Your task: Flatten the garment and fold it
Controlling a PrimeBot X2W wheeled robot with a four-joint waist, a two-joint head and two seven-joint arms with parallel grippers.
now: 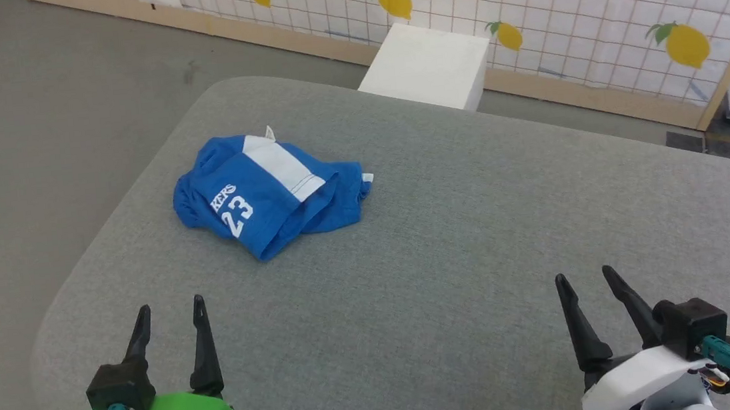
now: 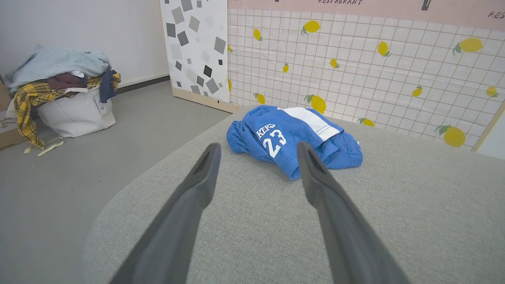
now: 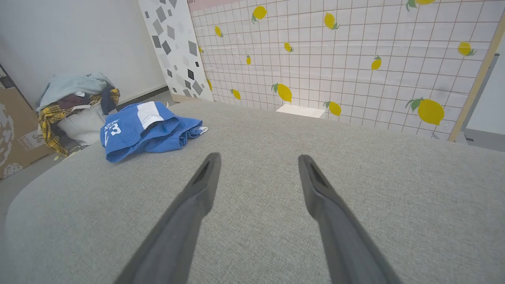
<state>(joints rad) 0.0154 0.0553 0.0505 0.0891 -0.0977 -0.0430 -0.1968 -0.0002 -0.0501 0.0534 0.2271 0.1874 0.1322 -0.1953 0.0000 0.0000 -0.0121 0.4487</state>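
Observation:
The garment [image 1: 266, 191], small royal-blue shorts with a white side stripe and white "KERS 23" print, lies crumpled in a heap on the grey padded table [image 1: 451, 263], toward its far left. A small white label pokes out at its right edge. My left gripper [image 1: 171, 311] hovers open near the table's front left, well short of the shorts [image 2: 292, 138]. My right gripper [image 1: 585, 275] is open at the front right, far from the shorts [image 3: 148, 128]. Nothing sits between either pair of fingers.
A white box [image 1: 425, 65] stands on the floor beyond the table's far edge, against a lemon-patterned panel [image 1: 587, 9]. A white bag heaped with clothes [image 2: 65, 94] rests on the floor to the left. The table's left corner is rounded.

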